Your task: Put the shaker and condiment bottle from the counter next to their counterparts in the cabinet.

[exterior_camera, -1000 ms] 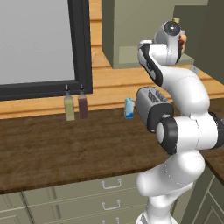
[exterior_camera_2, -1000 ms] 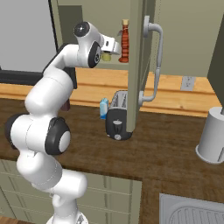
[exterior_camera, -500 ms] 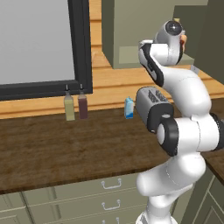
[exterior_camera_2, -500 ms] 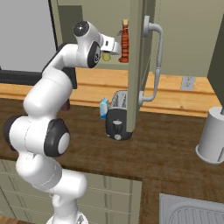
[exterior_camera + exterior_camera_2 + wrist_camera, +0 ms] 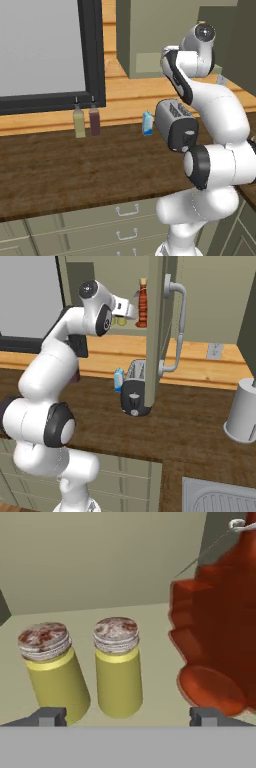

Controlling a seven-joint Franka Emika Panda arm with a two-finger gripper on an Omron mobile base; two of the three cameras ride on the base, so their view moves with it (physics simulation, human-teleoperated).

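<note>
I have the gripper [image 5: 127,716] inside the cabinet [image 5: 155,331], level with its inner shelf [image 5: 150,619]. In the hand view the two dark fingertips [image 5: 49,716] stand wide apart at the bottom edge, and nothing is clamped between them: the jaws are open and empty.

Two alike yellow-green shakers stand upright on the shelf, just beside each other. The shaker [image 5: 118,667] nearer the centre sits in line with the gap between the fingertips, so I judge it to be the one delivered from the counter [image 5: 75,165]. The left one [image 5: 52,669] I take as its counterpart. I cannot confirm which is which from appearance alone.

The condiment bottle [image 5: 220,632], dark red and ribbed, stands on the same shelf at the right of the hand view, near the shakers. In the right base view it stands upright at the shelf's front edge, beside the cabinet door [image 5: 157,351]. The peach bottle is not something I can make out.

Step in hand: release of the shaker, by my judgement complete. Both task items appear to be on the shelf.

Next move: withdraw the hand straight back along its approach line, jaws held wide. The centre shaker and the bottle both stand close to the fingertips, so any sideways drift risks tipping one.
</note>
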